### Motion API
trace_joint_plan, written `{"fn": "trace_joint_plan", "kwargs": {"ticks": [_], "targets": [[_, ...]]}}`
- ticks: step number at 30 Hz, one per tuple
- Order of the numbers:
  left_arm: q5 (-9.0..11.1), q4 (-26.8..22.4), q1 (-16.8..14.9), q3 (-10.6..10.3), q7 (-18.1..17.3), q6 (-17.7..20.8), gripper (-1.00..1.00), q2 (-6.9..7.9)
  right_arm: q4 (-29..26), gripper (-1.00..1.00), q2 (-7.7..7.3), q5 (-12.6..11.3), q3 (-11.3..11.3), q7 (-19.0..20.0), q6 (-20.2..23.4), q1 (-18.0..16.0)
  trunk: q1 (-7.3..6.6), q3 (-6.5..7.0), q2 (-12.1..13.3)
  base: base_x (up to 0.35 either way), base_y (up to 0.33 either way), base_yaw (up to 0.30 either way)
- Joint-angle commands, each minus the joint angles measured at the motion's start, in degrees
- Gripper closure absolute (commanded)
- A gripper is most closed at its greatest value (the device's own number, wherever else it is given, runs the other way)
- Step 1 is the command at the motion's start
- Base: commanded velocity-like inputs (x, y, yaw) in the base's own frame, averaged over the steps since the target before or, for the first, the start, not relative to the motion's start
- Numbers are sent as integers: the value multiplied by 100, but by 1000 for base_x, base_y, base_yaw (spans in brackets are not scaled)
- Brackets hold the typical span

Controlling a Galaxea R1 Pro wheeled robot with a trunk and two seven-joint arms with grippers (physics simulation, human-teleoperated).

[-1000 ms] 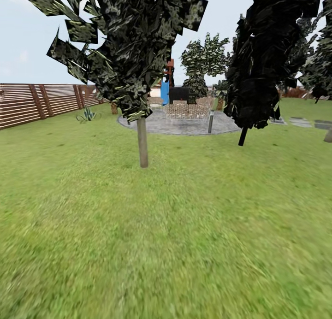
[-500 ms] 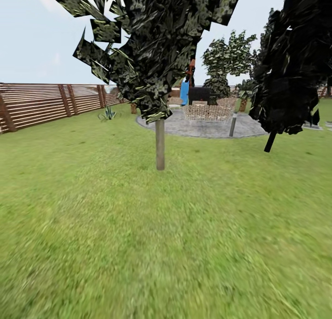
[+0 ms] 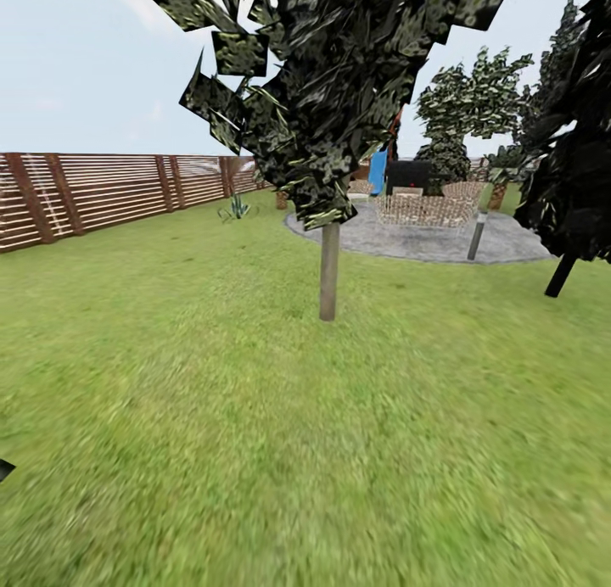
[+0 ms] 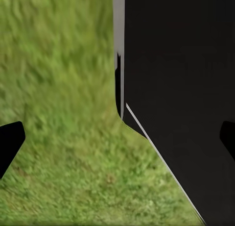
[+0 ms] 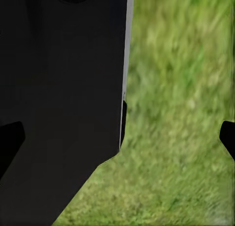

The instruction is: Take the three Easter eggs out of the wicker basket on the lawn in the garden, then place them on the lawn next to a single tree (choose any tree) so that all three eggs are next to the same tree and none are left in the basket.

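Since the earlier pictures the whole head view is shifted: the camera has turned to the left, so the tree with the straight grey-brown trunk (image 3: 329, 271) is now seen nearer the centre and more of the brown slatted wooden fence (image 3: 102, 192) is shown. The tree stands on the wide green lawn (image 3: 255, 451), in front of a round grey paved area (image 3: 424, 241). In the wrist views both the left gripper (image 4: 117, 138) and the right gripper (image 5: 120, 138) are held wide apart and empty, over grass, beside the robot's black body (image 4: 181, 88).
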Motion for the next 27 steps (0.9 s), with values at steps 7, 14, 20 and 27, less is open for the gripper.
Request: {"fn": "trace_joint_plan", "kwargs": {"ticks": [7, 14, 20, 27], "targets": [[-1, -10, 3, 0, -4, -2, -100, 0, 0, -100, -1, 22, 0, -4, -3, 0, 4, -3, -1, 341, 0, 257], [-1, -10, 3, 0, -4, -2, -100, 1, 0, -100, -1, 22, 1, -4, -3, 0, 4, -3, -1, 341, 0, 257], [-1, -10, 3, 0, -4, -1, -100, 1, 0, -100, -1, 22, 1, -4, -3, 0, 4, -3, -1, 341, 0, 218], [-1, -10, 3, 0, -4, -2, -100, 1, 0, -100, -7, 29, 1, -4, -3, 0, 4, -3, -1, 341, 0, 34]]}}
